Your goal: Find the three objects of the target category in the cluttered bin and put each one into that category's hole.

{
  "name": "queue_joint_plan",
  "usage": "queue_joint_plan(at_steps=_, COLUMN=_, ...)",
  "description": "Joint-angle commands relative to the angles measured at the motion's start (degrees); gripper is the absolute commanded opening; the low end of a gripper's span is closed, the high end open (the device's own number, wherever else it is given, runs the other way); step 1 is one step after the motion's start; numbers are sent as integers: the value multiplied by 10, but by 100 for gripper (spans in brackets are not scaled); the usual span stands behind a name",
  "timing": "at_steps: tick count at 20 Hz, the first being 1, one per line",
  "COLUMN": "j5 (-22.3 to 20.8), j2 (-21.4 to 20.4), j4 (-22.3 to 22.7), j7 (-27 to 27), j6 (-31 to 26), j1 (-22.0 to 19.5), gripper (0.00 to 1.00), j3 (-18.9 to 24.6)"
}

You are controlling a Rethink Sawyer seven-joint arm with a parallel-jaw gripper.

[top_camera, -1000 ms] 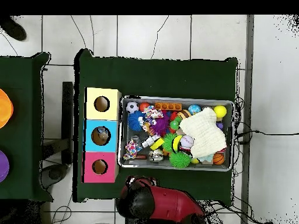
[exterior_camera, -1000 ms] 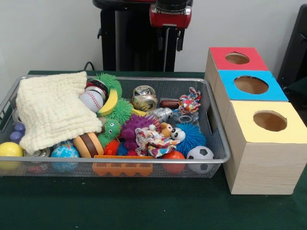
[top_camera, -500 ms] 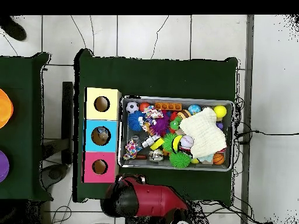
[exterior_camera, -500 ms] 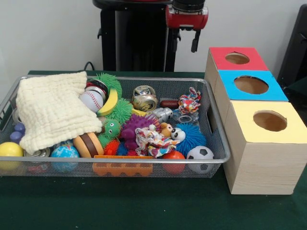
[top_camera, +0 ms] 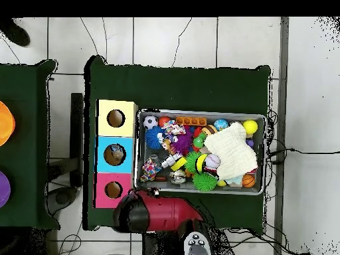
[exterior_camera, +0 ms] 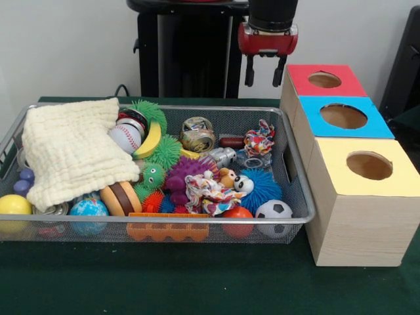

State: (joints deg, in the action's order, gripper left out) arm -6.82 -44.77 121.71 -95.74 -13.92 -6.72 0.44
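Note:
My gripper (exterior_camera: 262,76) hangs open and empty above the far right corner of the wire bin (exterior_camera: 298,190), just left of the red-topped box (exterior_camera: 326,80). In the overhead view the red arm (top_camera: 163,214) reaches the bin's edge beside the red box (top_camera: 113,190). The bin holds a jumble: a baseball (exterior_camera: 125,138), a soccer ball (exterior_camera: 273,215), a globe ball (exterior_camera: 88,211), a banana (exterior_camera: 151,140), a tin can (exterior_camera: 197,135), a rope toy (exterior_camera: 260,140) and spiky balls (exterior_camera: 262,188). A cream cloth (exterior_camera: 72,151) hides what lies under it.
Three wooden boxes stand in a row right of the bin, each with a round hole: red, blue (exterior_camera: 343,116) and yellow (exterior_camera: 367,165). A toy burger (exterior_camera: 121,198), a yellow ball (exterior_camera: 13,207) and an orange tray (exterior_camera: 168,230) crowd the bin's near side.
The gripper has travelled right along the bin's far side and come lower, from behind the bin's middle to beside the red box. The objects in the bin have not moved.

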Motion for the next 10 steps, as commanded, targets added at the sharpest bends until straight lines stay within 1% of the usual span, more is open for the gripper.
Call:
queue_joint_plan(at_steps=1, j5=14, j2=69, j4=-100, j7=-89, j6=39, j1=-5, gripper=100, j3=3)
queue_joint_plan(at_steps=3, j5=8, j2=81, j4=-102, j7=-90, j6=58, j1=-8, gripper=100, j3=2)
queue_joint_plan(at_steps=5, j5=0, j2=96, j4=-96, j7=-93, j6=90, j1=-13, gripper=100, j3=3)
queue_joint_plan(at_steps=7, j5=-8, j2=116, j4=-99, j7=-93, j6=119, j1=-16, gripper=100, j3=0)
queue_joint_plan(at_steps=10, j5=-15, j2=158, j4=-105, j7=-95, j6=178, j1=-16, gripper=100, j3=-7)
